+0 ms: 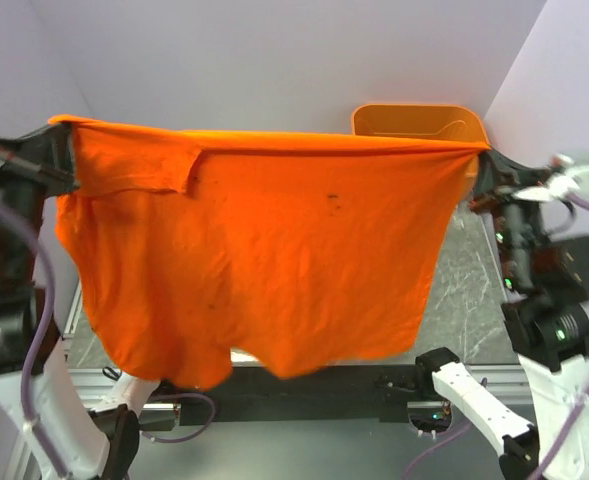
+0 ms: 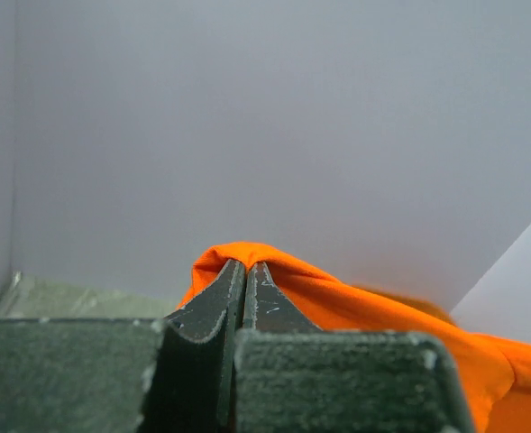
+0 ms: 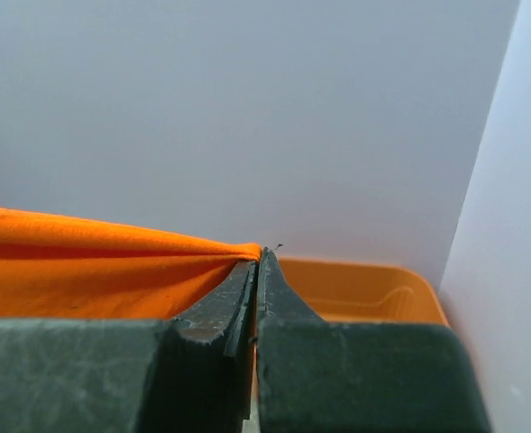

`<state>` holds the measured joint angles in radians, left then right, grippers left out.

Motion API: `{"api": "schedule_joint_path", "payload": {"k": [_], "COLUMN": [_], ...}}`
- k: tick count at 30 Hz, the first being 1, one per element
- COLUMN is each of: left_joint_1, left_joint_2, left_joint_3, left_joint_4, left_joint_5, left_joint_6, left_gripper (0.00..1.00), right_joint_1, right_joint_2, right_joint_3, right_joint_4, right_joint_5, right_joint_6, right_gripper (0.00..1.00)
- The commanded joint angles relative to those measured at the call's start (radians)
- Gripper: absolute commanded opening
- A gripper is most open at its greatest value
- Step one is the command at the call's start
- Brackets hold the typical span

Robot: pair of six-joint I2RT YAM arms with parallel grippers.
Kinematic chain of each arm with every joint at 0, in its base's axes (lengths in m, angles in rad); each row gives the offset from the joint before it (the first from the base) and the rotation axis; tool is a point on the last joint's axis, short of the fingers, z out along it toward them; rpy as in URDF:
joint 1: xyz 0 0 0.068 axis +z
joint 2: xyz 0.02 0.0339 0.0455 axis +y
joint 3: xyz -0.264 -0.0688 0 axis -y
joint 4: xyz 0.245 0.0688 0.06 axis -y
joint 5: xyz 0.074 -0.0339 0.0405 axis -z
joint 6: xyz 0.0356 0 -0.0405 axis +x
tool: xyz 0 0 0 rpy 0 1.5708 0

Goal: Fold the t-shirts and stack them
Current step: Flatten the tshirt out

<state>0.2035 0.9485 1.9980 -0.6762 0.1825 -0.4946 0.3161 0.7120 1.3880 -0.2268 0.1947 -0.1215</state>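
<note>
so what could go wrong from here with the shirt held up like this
1. The left gripper and right gripper each pinch only a small tip of the orange t-shirt; one corner could slip and drop.
2. The basket stands just behind the right corner, so the cloth might snag its rim.
3. The bottom hem hangs uneven, so it may land creased.
</note>
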Motion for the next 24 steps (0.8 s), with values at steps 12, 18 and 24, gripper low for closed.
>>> {"api": "schedule_joint_path", "payload": {"k": [12,18,24], "left_joint_1": [0.011,-0.013,-0.03], "left_joint_2": [0.407,0.732,0.934], "left_joint_3": [-0.708,-0.653,-0.495], "left_joint_4": [0.178,0.231,0.193], "left_joint_5": [0.107,0.118,0.127], "left_joint_6": [0.014,-0.021,-0.033], "left_gripper": [0.01,0.01,0.01], "right_joint_1": [-0.012,-0.012,-0.011], "right_joint_2": [0.426,0.674,0.86], "right_joint_3": [-0.374,-0.413,-0.301], "right_joint_4": [0.19,0.365,0.346], "right_joint_5": [-0.024,0.049,0.088], "right_joint_6": [-0.015,-0.067,-0.115], "right_gripper": [0.0,0.0,0.0]}}
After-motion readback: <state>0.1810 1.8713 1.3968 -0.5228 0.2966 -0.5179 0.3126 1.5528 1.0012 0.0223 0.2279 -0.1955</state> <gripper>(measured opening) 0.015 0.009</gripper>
